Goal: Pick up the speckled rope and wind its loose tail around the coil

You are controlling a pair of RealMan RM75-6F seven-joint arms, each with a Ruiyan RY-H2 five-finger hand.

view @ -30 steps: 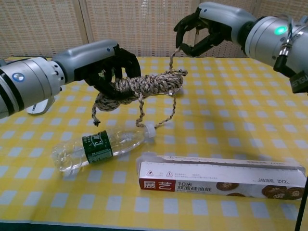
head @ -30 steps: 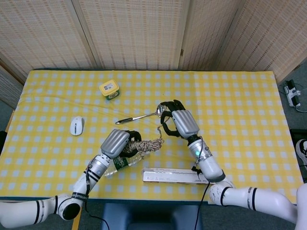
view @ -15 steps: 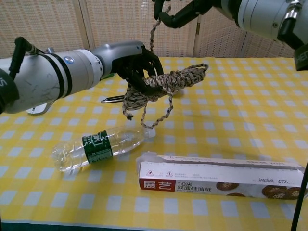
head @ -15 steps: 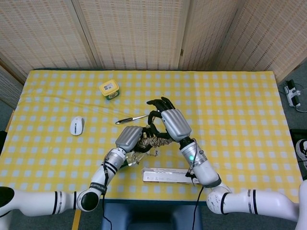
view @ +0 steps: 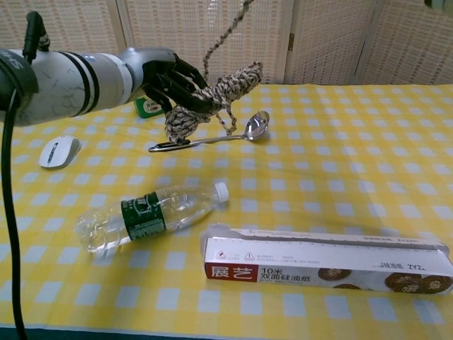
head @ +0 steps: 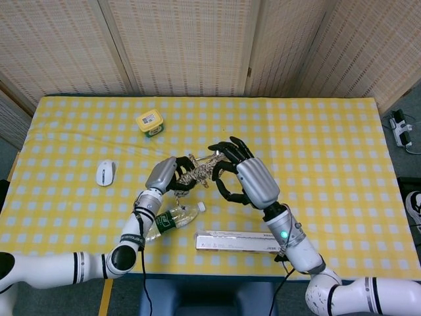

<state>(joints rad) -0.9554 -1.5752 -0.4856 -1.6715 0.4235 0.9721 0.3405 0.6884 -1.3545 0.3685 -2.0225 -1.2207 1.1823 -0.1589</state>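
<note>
Above chest view's top edge, rope tail (view: pixel 225 34) cut off.

Table (head: pixel 342 131) covered with yellow checked cloth; woven screen panels (head: pixel 177 46) set behind it; grey floor (head: pixel 411 118) seen at right.

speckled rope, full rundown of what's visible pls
The speckled rope is a braided cord flecked tan, cream and dark brown, bundled into a short thick coil. The left hand grips the coil, holding it tilted in the air above the table, with its far end higher. A thin loose tail runs up from the coil out of the chest view's top edge; in the head view it leads toward the right hand, though whether those fingers pinch it is unclear. A shorter strand dangles above the spoon.
</note>
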